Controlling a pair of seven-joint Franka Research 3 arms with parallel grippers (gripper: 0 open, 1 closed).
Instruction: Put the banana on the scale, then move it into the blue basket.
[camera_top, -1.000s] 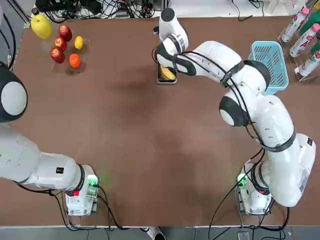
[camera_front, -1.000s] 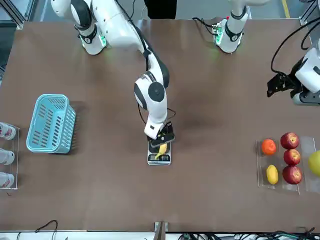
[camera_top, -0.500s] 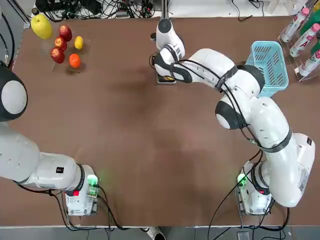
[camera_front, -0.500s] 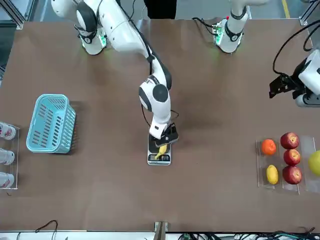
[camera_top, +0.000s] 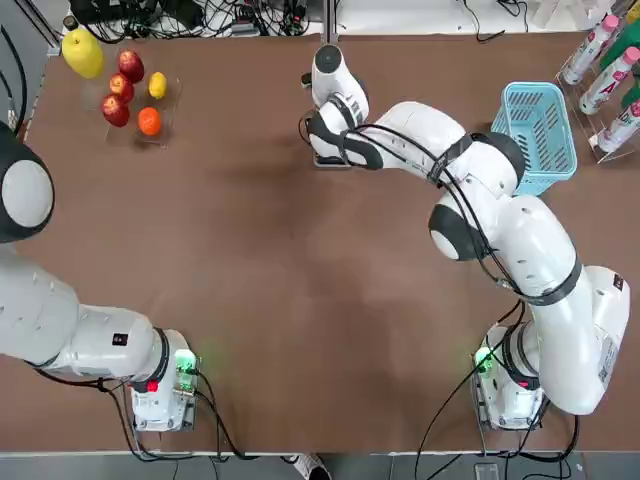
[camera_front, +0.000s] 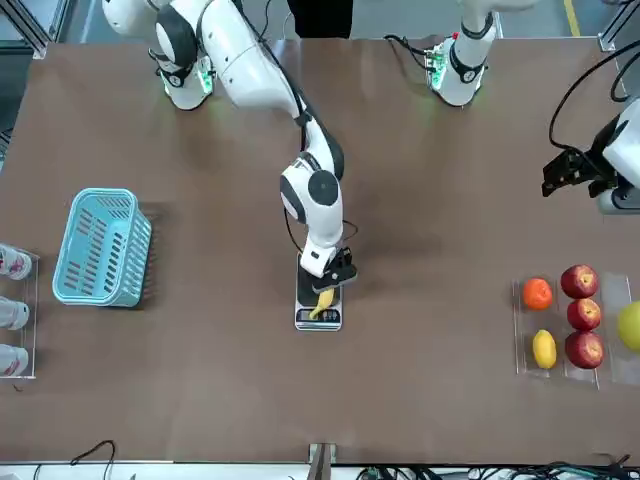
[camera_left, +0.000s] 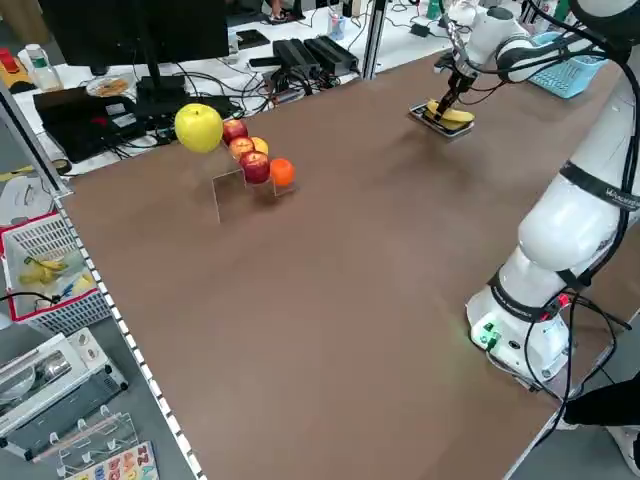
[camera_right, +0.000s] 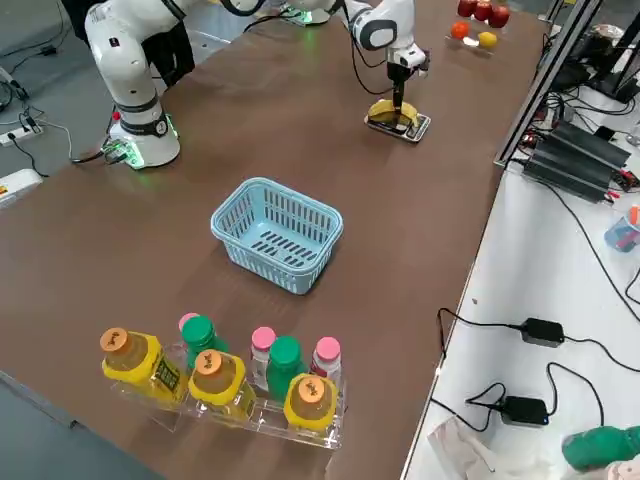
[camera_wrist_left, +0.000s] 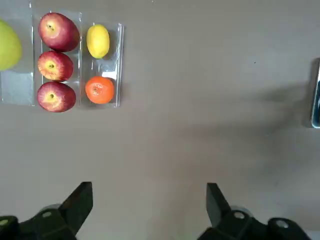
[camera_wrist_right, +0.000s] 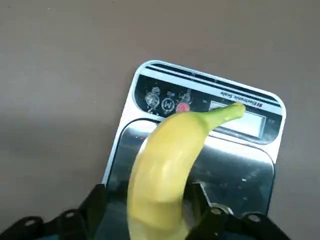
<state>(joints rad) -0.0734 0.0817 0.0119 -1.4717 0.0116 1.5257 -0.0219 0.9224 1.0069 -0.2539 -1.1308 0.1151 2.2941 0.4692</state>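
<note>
The yellow banana lies on the scale, its stem over the display. My right gripper is down over it, open, one finger on each side; one finger is close against the banana, the other stands a little off. From the front, the banana shows under the gripper on the scale. In the top view the right arm hides both. The blue basket stands empty at the table's right. My left gripper is open and idle, high by the left edge.
A clear tray holds red apples, an orange and a lemon at the far left, with a large yellow fruit beside it. Bottles stand in a rack past the basket. Bare brown table lies between scale and basket.
My right gripper has come down over the banana on the scale and its fingers have narrowed around it. The left arm has hardly moved.
</note>
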